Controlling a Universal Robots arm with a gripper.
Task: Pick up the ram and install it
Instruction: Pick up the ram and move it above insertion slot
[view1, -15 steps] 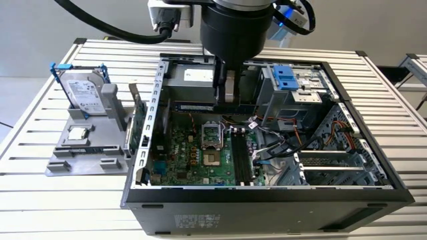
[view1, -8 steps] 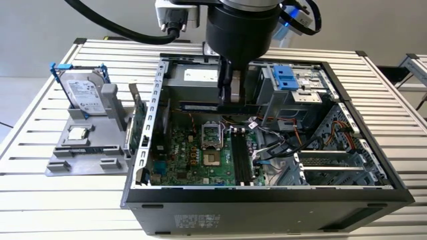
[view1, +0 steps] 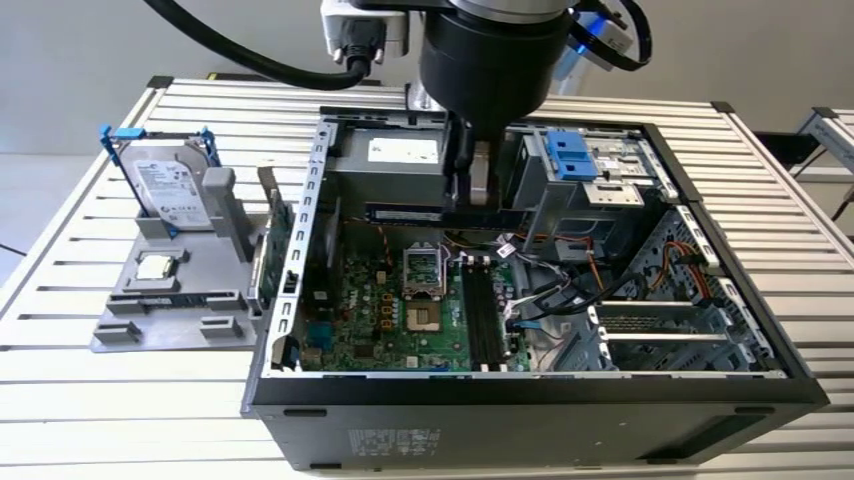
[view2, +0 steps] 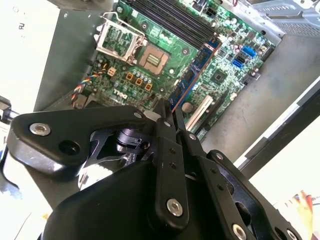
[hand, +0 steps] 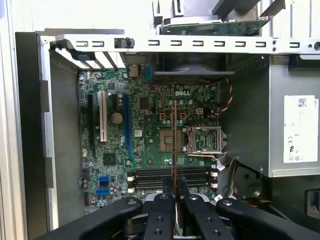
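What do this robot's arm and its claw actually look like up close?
The arm ends in a thick, dark, round cylinder with a touch of blue beside it, and a heavy black cable loops off it. The gripper is matte black: flat linkage bars dotted with silver screws, narrowing to two slim fingers.

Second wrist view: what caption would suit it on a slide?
The robot's fingers grip the ram near its middle, holding it over the open computer's green motherboard.

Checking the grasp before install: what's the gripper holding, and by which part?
The long, thin blue-green ram stick, pinched across its flat faces along its upper long edge by the black gripper.
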